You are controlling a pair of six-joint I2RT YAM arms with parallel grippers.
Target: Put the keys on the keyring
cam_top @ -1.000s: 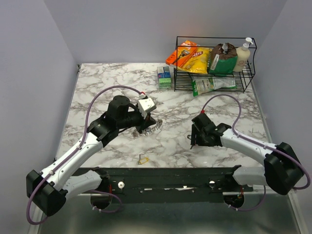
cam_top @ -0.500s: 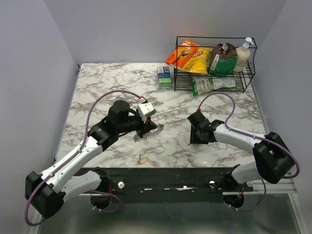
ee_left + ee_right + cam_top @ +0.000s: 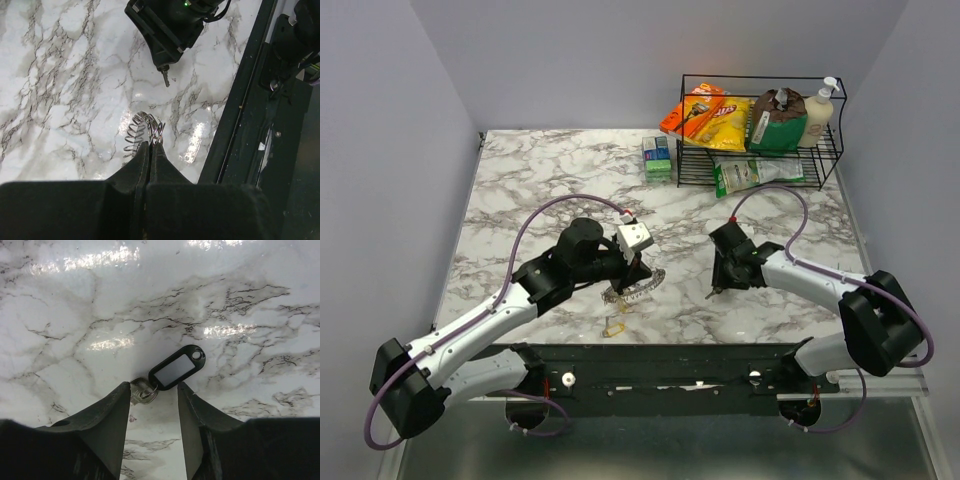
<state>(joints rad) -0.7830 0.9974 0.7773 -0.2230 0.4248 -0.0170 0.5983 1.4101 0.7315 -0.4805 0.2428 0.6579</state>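
My left gripper [image 3: 630, 276] is shut on the keyring [image 3: 640, 287], a ring of coiled wire, held well above the marble. In the left wrist view the ring [image 3: 156, 131] sticks out of the closed fingertips as a short arc of coiled wire. My right gripper [image 3: 718, 284] is open and points down at a silver key [image 3: 140, 390]. That key lies on a small ring joined to a black tag [image 3: 176, 369] with a white label, between the open fingers. A yellow-headed key [image 3: 613, 326] lies near the front edge.
A black wire rack [image 3: 832, 160] with snack bags and a soap bottle stands at the back right. A small green box [image 3: 658, 158] sits to its left. The black front rail [image 3: 670, 360] runs along the near table edge.
My left gripper has carried the keyring toward the front and right, closer to the yellow-headed key. My right gripper has shifted slightly back over the tagged key.
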